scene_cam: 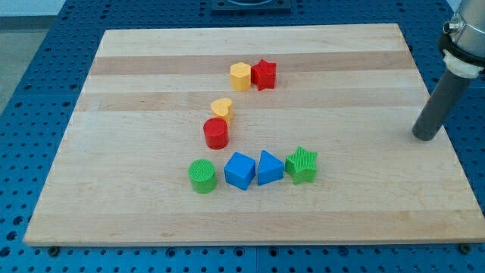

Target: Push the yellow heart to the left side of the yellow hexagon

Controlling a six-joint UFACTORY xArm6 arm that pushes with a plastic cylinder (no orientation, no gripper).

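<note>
The yellow heart [221,108] lies near the board's middle, just above the red cylinder [216,133]. The yellow hexagon [240,76] stands above and a little to the right of the heart, touching the red star [264,74] on its right. My tip [425,136] rests on the board at the view's far right, well away from all the blocks.
A row near the bottom holds a green cylinder [202,176], a blue cube [239,170], a blue triangle [269,167] and a green star [301,164]. The wooden board [136,91] lies on a blue perforated table.
</note>
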